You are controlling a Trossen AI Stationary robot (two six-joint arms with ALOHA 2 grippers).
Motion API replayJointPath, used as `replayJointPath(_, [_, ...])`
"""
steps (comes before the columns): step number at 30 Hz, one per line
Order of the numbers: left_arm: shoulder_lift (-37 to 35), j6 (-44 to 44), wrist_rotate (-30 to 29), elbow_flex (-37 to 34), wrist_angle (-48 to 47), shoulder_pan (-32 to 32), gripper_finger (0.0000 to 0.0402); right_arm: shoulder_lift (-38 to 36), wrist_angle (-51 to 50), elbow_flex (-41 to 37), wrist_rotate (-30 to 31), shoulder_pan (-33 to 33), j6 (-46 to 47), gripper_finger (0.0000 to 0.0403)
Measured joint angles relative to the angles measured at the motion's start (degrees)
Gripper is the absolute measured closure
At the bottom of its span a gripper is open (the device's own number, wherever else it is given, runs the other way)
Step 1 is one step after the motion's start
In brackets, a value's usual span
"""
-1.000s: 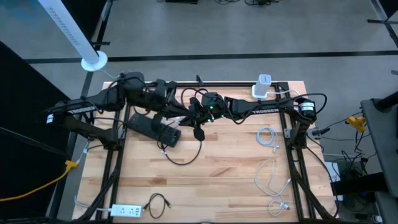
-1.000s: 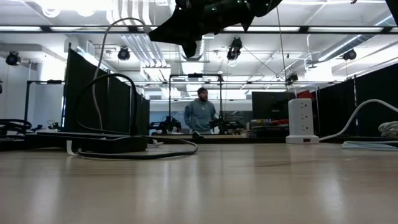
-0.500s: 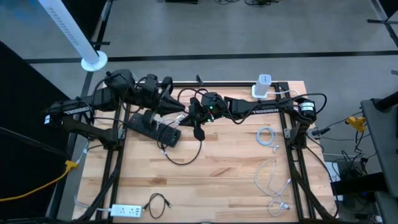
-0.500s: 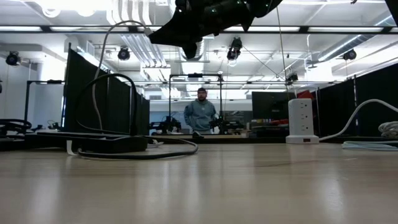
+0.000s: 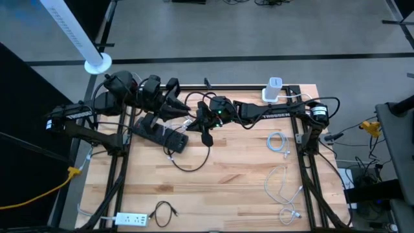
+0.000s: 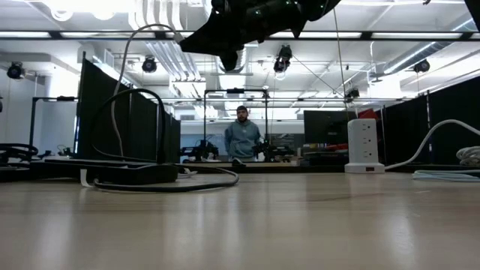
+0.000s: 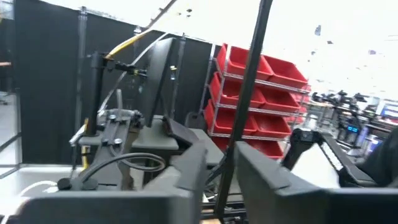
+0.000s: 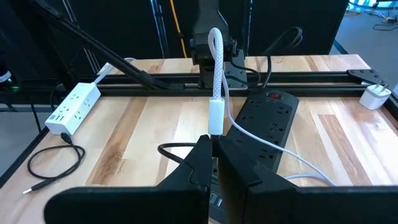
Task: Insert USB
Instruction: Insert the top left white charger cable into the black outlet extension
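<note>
A white USB plug (image 8: 215, 115) on a braided white cable (image 8: 217, 56) sticks out of my right gripper (image 8: 213, 144), which is shut on it above the table's middle (image 5: 206, 124). Below and beyond the plug, a black power strip (image 8: 268, 121) lies flat on the wood (image 5: 158, 133). My left gripper (image 5: 186, 115) hovers over the strip's far end and points up into the room. In the left wrist view its fingers (image 7: 186, 171) stand a little apart with nothing between them. My right gripper pinches the near end of the white plug (image 8: 214, 133) between its two fingertips. It comes from the table's right, slanting slightly down. The plug points on along the fingers, lifted clear of the strip. The cable arches over and trails slack across the strip (image 8: 292, 163).
A white power strip (image 8: 74, 106) and a loose black cable (image 8: 56, 158) lie near the front left corner. A white charger tower (image 5: 274, 89) stands at the far edge. Coiled white cables (image 5: 278, 142) lie at the right. A person (image 6: 241, 139) stands in the room beyond the table.
My left arm has drawn back toward the table's left edge and risen. Its gripper has tipped upward, away from the power strip. My right gripper has kept still with the plug.
</note>
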Motion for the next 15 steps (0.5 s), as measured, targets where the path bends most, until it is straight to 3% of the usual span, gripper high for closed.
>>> replayJointPath(4, [0.0,-0.5,1.1,0.0,1.7,0.0,0.0399,0.0,0.0,0.0,0.0,0.0,0.0,0.0403])
replayJointPath(15, [-0.1,-2.6,3.0,0.0,8.5,0.0,0.0401,0.0,0.0,0.0,0.0,0.0,0.0,0.0403])
